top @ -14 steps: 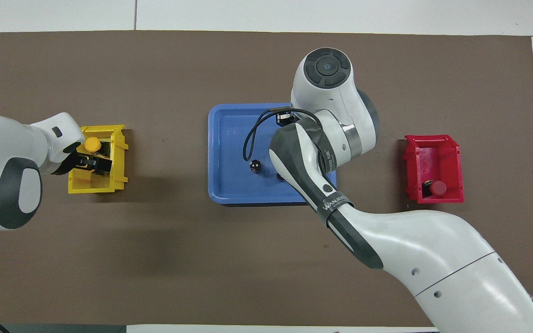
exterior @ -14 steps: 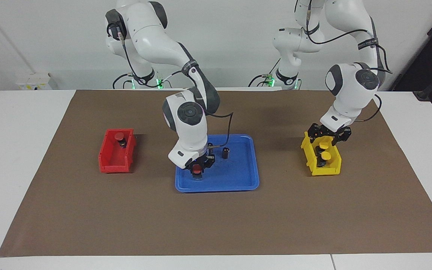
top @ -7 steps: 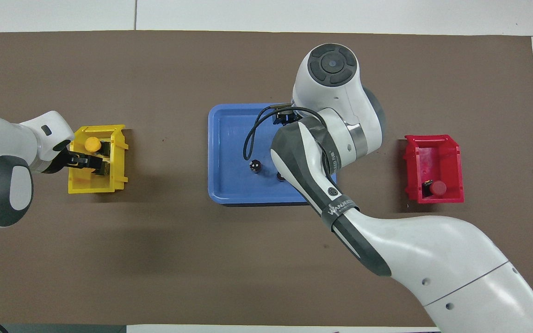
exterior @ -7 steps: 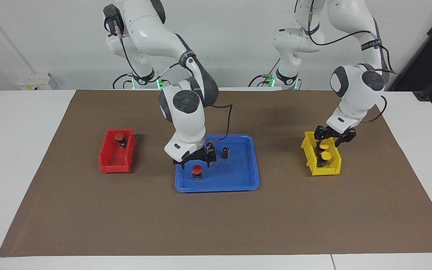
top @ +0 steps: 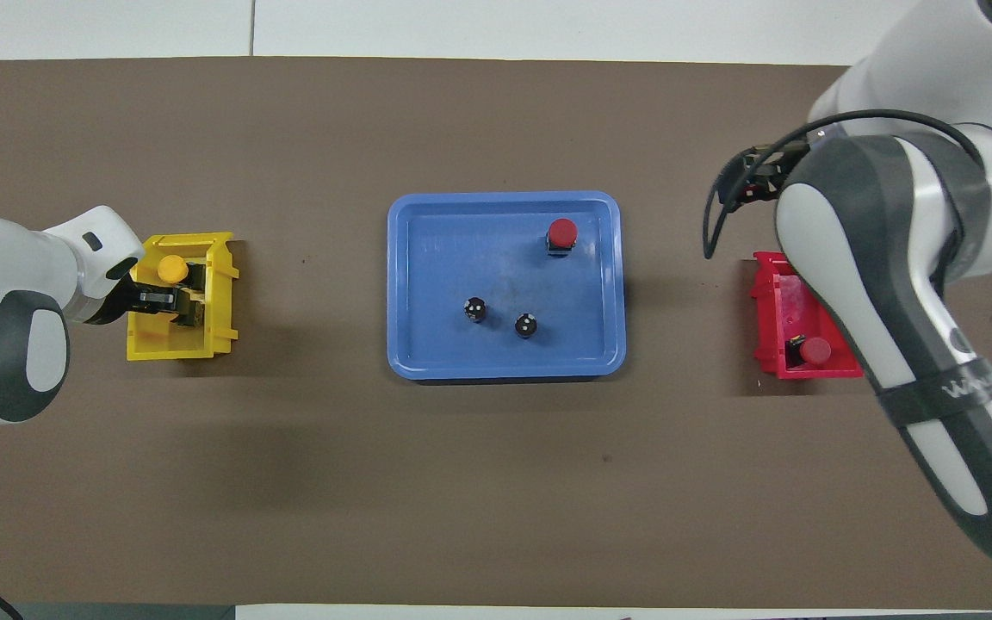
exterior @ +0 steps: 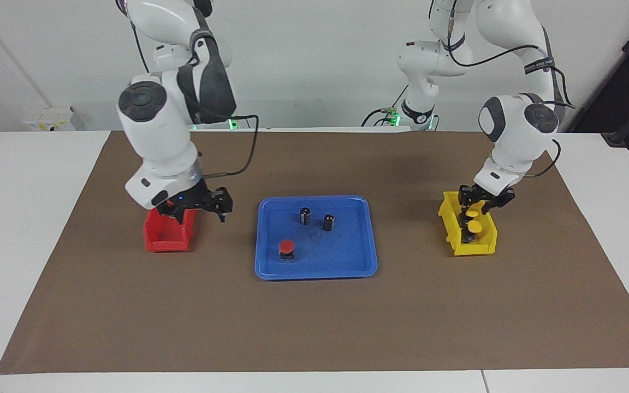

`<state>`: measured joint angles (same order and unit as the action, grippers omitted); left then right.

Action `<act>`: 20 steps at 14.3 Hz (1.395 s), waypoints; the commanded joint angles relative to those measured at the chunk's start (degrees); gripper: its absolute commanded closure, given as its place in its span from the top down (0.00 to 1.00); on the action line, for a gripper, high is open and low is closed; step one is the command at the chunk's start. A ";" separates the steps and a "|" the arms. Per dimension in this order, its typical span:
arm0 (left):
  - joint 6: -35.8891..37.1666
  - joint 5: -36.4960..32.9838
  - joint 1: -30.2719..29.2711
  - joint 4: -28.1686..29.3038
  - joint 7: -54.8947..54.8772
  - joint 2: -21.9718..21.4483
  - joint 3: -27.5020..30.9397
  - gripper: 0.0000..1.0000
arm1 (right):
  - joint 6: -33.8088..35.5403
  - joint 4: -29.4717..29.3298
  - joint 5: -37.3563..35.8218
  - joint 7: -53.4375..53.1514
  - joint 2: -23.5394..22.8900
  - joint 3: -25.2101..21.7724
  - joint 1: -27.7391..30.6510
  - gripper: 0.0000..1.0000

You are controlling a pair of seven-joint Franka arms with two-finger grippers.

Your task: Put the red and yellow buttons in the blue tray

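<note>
Two arms are in play. Clock hours are read from above, with twelve pointing away from the robots. The right arm rises high from its base and bends down at the wrist. The right gripper [exterior: 200,212] hangs beyond the eleven o'clock corner of the red bin [exterior: 164,240], its fingers spread wide and holding nothing. The left arm folds down steeply, and the left gripper [exterior: 478,206] is sunk into the yellow bin [exterior: 475,248] around the yellow button nearer the robots [exterior: 473,206]. Whether it has closed on that cap, I cannot tell.

On the brown mat [exterior: 314,327] the blue tray [exterior: 347,262] lies mid-table, with the red bin at its three o'clock and the yellow bin at its nine o'clock. Two dark cylinders [exterior: 304,215] [exterior: 328,222] stand in the tray at about seven and five o'clock of its middle. Open mat lies between the tray and each bin.

One red button [exterior: 287,246] stands in the tray near one o'clock, apart from the cylinders, with its cap up and its long axis vertical. The second red button [top: 815,349] sits in the red bin's five o'clock corner, partly under the right arm; its tilt is unclear. The other yellow button [exterior: 474,225] stands cap up at the bin's twelve o'clock end.
</note>
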<state>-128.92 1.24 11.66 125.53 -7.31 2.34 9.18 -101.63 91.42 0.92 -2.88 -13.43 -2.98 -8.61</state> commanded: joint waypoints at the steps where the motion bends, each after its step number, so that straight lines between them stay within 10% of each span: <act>1: -1.95 -0.45 0.29 0.50 1.68 0.91 0.04 0.56 | -4.97 16.39 0.40 6.01 8.85 0.96 5.16 0.94; 11: 3.90 -0.45 1.26 -3.61 4.14 1.00 0.04 0.07 | -18.78 36.37 0.66 11.67 15.98 0.96 8.88 0.78; 17: 24.99 -0.62 2.04 -18.36 5.01 0.29 -0.22 0.05 | -23.25 39.27 0.66 14.30 15.46 0.87 9.14 0.72; 20: 22.68 0.25 7.48 -21.91 18.07 1.26 -0.57 0.02 | -23.79 40.15 0.66 15.09 15.54 0.87 9.14 0.72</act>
<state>-105.29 1.38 15.13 106.04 2.60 2.30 8.51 -124.03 129.55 0.98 9.90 1.02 -2.49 -0.24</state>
